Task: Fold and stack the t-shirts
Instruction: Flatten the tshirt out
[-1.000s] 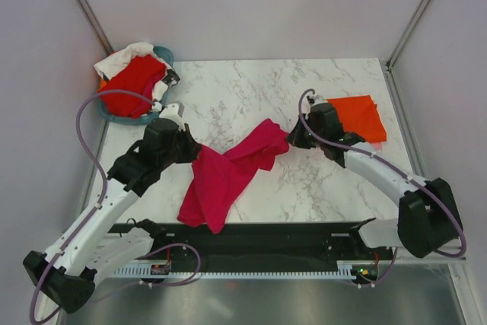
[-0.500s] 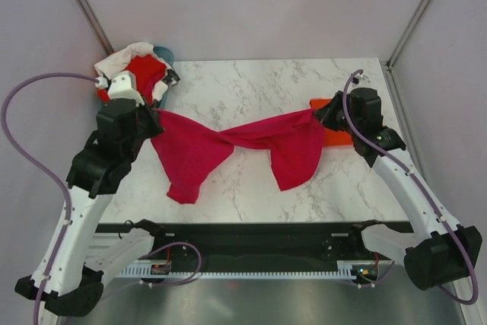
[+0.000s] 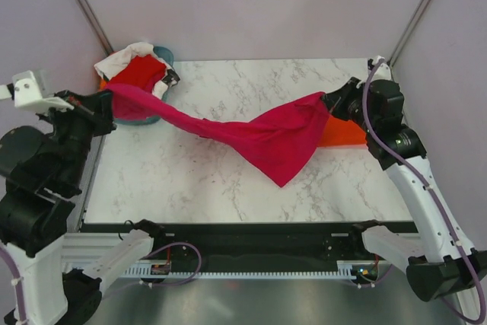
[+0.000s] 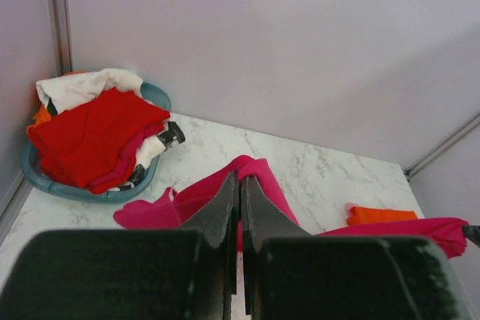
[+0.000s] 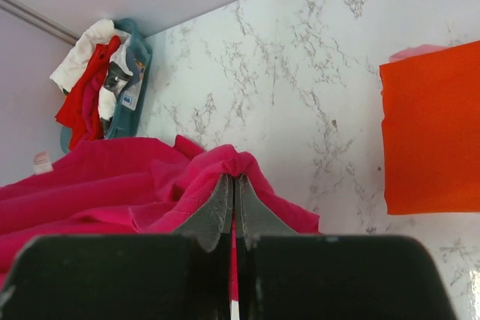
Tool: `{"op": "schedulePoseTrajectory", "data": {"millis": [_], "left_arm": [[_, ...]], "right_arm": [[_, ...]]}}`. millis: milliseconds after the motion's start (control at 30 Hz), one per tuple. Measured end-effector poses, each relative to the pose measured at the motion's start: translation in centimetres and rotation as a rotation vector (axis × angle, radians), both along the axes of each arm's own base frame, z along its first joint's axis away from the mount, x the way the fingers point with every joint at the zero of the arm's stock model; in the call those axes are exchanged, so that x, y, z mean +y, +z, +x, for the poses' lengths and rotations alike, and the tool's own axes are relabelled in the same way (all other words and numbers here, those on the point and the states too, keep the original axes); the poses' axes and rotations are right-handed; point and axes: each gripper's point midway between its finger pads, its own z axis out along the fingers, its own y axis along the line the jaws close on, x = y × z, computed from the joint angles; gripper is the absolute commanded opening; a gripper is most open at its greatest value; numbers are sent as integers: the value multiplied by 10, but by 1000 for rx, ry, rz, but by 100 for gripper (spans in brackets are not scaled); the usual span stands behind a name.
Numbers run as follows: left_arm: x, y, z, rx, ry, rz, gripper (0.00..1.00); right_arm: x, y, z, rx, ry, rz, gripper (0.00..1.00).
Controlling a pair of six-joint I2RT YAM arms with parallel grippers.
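One magenta t-shirt (image 3: 280,141) held up between both grippers, above table (image 3: 183,184).

The magenta t-shirt (image 3: 281,142) is soft matt cloth, the marble-patterned table (image 3: 190,180) smooth, the teal basket (image 4: 82,194) plastic.

No writing can be read anywhere; a small pale tag (image 5: 41,161) on the magenta t-shirt (image 5: 112,185) is too blurred.

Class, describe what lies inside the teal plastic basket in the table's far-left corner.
A red cotton t-shirt tops the pile in the teal plastic basket, with a white t-shirt behind it. Anything beneath them, and the basket's floor, is covered.
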Motion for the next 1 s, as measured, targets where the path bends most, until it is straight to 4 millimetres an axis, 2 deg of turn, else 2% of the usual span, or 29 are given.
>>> {"op": "schedulePoseTrajectory", "data": {"millis": [100,167,200,233,267,367,433,567,667,767,833,900,1000], "left_arm": [[8,9,-21,-51,-5,-11,2],[13,11,-28,-66,9,-9,2],[16,11,-27,-65,21,-4,2],[16,9,-25,-58,30,2,2],[17,7,-21,-47,41,10,2],[11,-7,-6,2,39,35,2],[-1,-28,9,59,10,61,2],[-24,-88,38,212,-60,120,2],[-32,-130,50,308,-74,155,2],[-34,-164,58,382,-73,182,2],[-34,-174,59,396,-67,188,2],[-33,-179,60,393,-62,188,2],[-34,-185,62,388,-58,187,2]], "right_arm": [[0,-11,2,26,2,-12,0],[3,-28,13,71,2,-24,0],[5,-40,21,103,2,-32,7],[8,-55,30,140,5,-41,46],[11,-74,38,189,17,-51,57],[24,-125,48,319,87,-83,69],[29,-148,43,361,131,-87,70],[37,-181,11,404,240,-97,65],[47,-208,-20,442,329,-142,61],[69,-232,-58,478,441,-216,58],[88,-243,-89,492,534,-262,51],[101,-248,-119,497,611,-299,50],[108,-246,-147,481,647,-341,52]]}}
